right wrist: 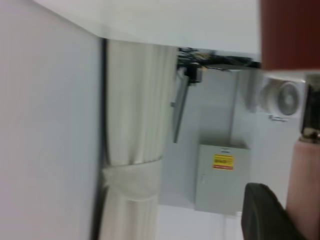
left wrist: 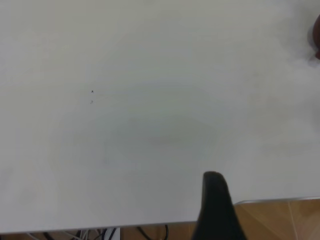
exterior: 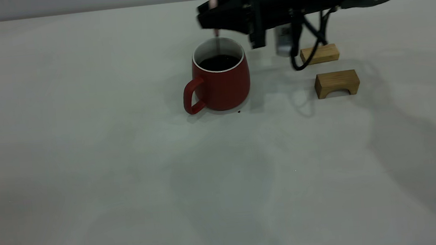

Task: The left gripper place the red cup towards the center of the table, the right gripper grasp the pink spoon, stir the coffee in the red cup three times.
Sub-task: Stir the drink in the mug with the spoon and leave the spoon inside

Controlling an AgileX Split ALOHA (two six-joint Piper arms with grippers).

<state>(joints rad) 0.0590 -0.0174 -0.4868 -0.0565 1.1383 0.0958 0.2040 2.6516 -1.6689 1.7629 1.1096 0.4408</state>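
The red cup (exterior: 222,86) stands upright near the middle of the table (exterior: 88,169), handle toward the front left, with dark coffee (exterior: 218,62) inside. My right gripper (exterior: 209,17) hangs just above the cup's rim, shut on the pink spoon (exterior: 217,39), whose metal stem reaches down into the coffee. In the right wrist view the pink handle (right wrist: 305,190) lies against one dark finger (right wrist: 265,215), with the cup's red wall (right wrist: 290,32) beyond. My left gripper (left wrist: 216,200) is off to the side over bare table by its edge; a sliver of the cup (left wrist: 317,35) shows far off.
Two small wooden blocks (exterior: 319,54) (exterior: 337,83) lie right of the cup, under the right arm. A tiny black speck (exterior: 239,112) sits just in front of the cup. The table's edge and wooden floor (left wrist: 280,220) show in the left wrist view.
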